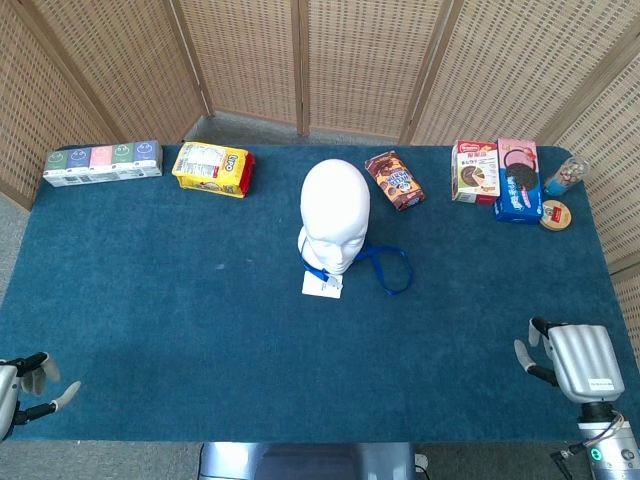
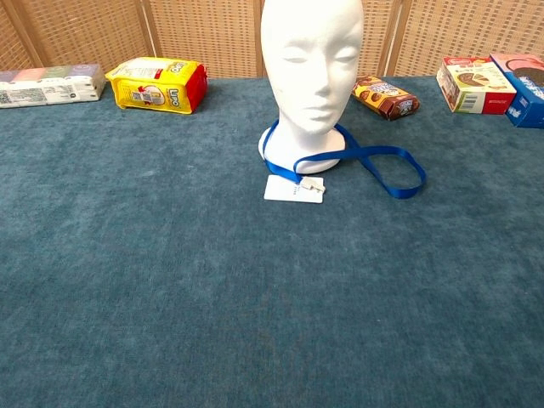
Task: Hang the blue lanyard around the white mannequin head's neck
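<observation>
Two robot hands sit low at the near corners of the blue table [image 1: 150,300], well apart from everything on it. The left robot hand [image 1: 18,388] shows only partly at the frame edge, its fingers apart and holding nothing. The right robot hand [image 1: 575,357] also holds nothing, with fingers spread. Neither shows in the chest view.

The white mannequin head [image 2: 311,64] stands upright near the table's middle, facing the robot. The blue lanyard [image 2: 374,161] loops around the base of its neck, crosses in front and trails in a loop to the right across the cloth. Its white card [image 2: 294,189] lies flat just in front of the neck.

Along the far edge lie a row of small pastel cartons [image 1: 102,162], a yellow snack bag [image 1: 211,168], a brown cookie packet [image 1: 396,180] and several biscuit boxes [image 1: 500,172] at the right corner.
</observation>
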`<action>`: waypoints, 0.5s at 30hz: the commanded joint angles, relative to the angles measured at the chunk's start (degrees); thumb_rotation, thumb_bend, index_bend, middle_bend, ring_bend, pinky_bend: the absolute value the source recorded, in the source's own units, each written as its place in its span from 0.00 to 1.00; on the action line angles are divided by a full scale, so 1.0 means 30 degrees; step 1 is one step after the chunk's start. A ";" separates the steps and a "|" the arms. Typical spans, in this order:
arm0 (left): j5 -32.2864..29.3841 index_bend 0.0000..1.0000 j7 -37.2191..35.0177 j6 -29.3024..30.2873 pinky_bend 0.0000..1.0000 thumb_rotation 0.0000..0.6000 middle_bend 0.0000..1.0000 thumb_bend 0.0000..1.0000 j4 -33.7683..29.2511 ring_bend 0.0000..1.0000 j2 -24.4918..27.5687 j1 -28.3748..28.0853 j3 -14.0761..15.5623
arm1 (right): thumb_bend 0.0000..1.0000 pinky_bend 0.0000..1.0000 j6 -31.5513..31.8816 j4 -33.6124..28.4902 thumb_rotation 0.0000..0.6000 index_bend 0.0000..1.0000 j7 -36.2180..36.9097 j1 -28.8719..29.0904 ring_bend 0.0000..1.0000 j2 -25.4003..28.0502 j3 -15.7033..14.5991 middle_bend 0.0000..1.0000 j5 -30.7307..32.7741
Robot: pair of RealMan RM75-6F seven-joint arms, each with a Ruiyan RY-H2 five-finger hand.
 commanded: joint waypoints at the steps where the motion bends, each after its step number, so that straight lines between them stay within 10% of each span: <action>1: 0.0104 0.61 0.0032 -0.0064 0.60 0.71 0.75 0.20 0.0070 0.68 0.0047 0.0125 -0.0007 | 0.44 0.90 0.0022 0.0361 0.67 0.63 0.0376 -0.0275 0.82 -0.0155 -0.0054 0.77 -0.0109; 15: 0.0402 0.61 0.0151 -0.0082 0.60 0.72 0.75 0.20 -0.0459 0.68 0.0790 0.0296 -0.0861 | 0.44 0.90 -0.0149 0.0648 0.68 0.64 0.1086 -0.0701 0.81 -0.0119 0.0425 0.77 -0.0571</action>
